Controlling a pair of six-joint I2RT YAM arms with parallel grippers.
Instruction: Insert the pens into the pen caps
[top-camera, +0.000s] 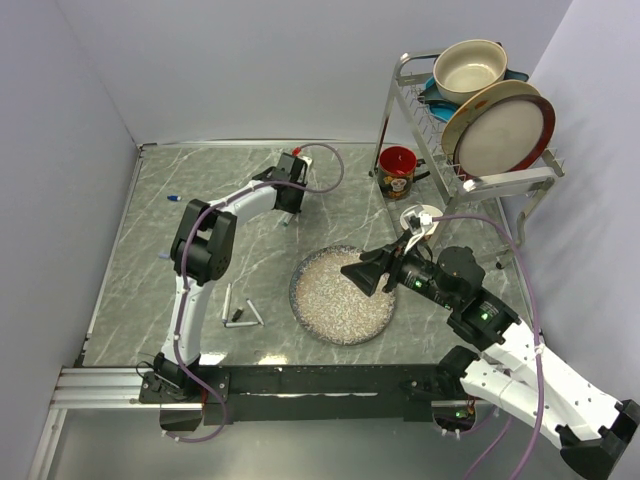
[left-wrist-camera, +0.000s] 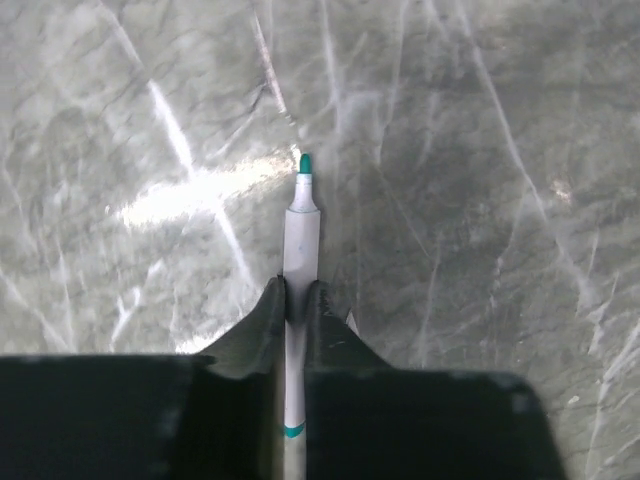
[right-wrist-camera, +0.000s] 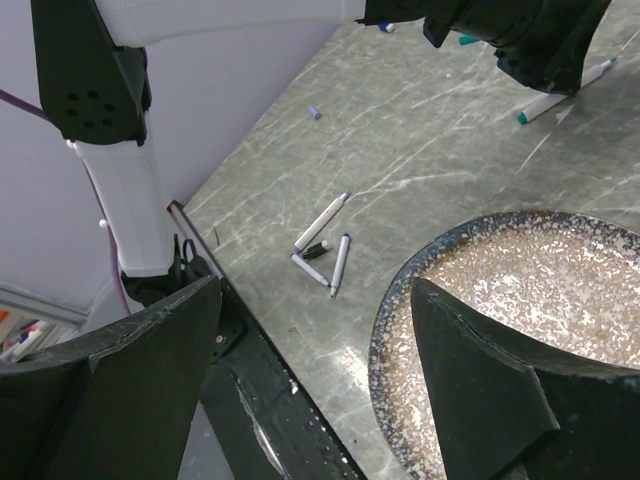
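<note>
**Left arm.** The left gripper (left-wrist-camera: 295, 298) is clamping a white pen (left-wrist-camera: 302, 225), with its jaws drawn in against the barrel. The uncapped teal nib is pointing away from the wrist along the desk (left-wrist-camera: 480, 150). Whether the pen is sitting on the surface or hanging clear of it cannot be told. Roughly the front half of the barrel is projecting unsupported beyond the fingertips.

**Right arm.** The right gripper (right-wrist-camera: 315, 300) is hanging wide open and holding nothing, above the speckled plate (right-wrist-camera: 385, 330).

**Desk.** Three other pens (right-wrist-camera: 325, 250) are lying in a loose cluster just beside the plate, toward the left arm's base. A small blue cap (right-wrist-camera: 314, 112) is lying well apart from them, near the left wall.

**Likely faults from here.**
- The overhang is giving any sideways push at the nib some leverage, so the pen may pivot or slide in the jaws on meeting a cap.
- An unheld cap is liable to skid or topple instead of seating.
- The bare nib may mark the desk if dragged.
</note>
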